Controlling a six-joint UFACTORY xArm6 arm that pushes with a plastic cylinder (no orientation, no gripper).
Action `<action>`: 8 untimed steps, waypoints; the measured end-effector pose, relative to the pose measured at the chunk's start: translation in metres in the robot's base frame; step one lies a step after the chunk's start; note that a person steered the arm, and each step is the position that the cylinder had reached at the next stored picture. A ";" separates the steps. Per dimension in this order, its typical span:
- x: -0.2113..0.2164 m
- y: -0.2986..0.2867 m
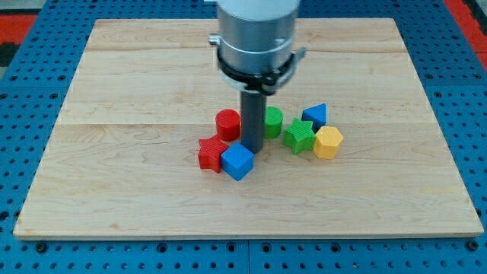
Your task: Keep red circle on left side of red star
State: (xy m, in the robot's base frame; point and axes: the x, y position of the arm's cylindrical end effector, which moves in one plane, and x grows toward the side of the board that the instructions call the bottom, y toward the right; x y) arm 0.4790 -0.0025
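My tip holds nothing, touching the blue cube, just right of the red circle and red star. Open board surrounds the central cluster.

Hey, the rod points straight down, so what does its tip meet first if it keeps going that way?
The wooden board itself. My tip sits at the surface beside the blue cube, right of the red cylinder and red star. Exact contact is hard to judge.
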 end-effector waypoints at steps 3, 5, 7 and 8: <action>0.010 0.031; 0.085 0.007; 0.073 -0.026; 0.063 -0.012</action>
State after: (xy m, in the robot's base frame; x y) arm 0.5417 -0.0140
